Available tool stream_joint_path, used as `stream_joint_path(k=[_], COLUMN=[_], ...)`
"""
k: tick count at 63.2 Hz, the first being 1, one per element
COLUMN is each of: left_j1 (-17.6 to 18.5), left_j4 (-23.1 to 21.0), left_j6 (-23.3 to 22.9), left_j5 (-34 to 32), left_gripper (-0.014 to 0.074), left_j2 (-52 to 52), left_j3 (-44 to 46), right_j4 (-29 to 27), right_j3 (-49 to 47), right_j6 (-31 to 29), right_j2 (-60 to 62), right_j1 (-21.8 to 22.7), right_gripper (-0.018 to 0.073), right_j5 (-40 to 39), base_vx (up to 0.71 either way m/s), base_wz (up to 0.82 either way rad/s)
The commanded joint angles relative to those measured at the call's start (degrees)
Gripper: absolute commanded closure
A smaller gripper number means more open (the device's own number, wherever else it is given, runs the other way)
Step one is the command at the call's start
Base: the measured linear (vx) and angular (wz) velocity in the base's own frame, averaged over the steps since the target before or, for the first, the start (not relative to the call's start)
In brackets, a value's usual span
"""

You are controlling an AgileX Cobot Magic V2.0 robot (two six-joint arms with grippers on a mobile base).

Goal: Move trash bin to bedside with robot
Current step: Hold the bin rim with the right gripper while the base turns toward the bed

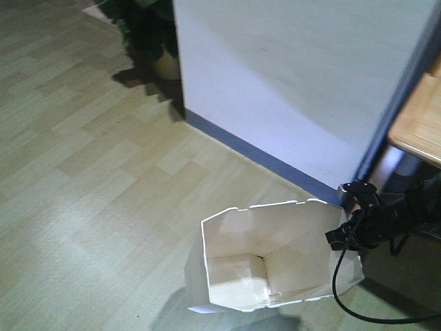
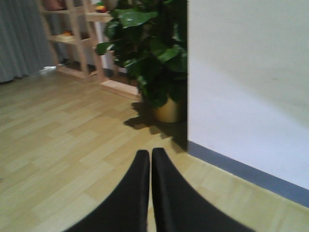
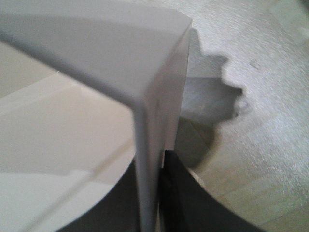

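Right wrist-mounted view, trash bin (image 3: 161, 92) wall between right fingers (image 3: 193, 208) — pinched.

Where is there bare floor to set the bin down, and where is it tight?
Bare floor lies open left of the trash bin, up to the potted plant and the wall. It is tight on the right: the right gripper clamps the bin's rim beside the wall corner and a wooden top.
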State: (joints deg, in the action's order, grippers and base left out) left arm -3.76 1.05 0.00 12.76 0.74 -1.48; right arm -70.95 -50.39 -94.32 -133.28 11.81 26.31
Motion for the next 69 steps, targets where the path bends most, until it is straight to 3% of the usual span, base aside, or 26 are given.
stream_joint_path(k=[1,69], left_j1=[0.0,0.0], left_j4=[-0.2,-0.2], left_j6=[0.0,0.0], left_j5=[-4.1,-4.1], left_gripper=[0.0603,0.0603], left_j2=[0.8,0.8], left_j3=[-1.1,-1.1], right_j4=[-2.6,-2.6], right_j3=[-0.6,-0.6], right_j6=[0.4,0.4], right_j2=[4.2,4.2], right_j1=[0.1,0.1], right_gripper=[0.0563,0.0563], right_j5=[11.1,11.1], base_vx=[0.02,0.08], base_wz=[0.57,0.51])
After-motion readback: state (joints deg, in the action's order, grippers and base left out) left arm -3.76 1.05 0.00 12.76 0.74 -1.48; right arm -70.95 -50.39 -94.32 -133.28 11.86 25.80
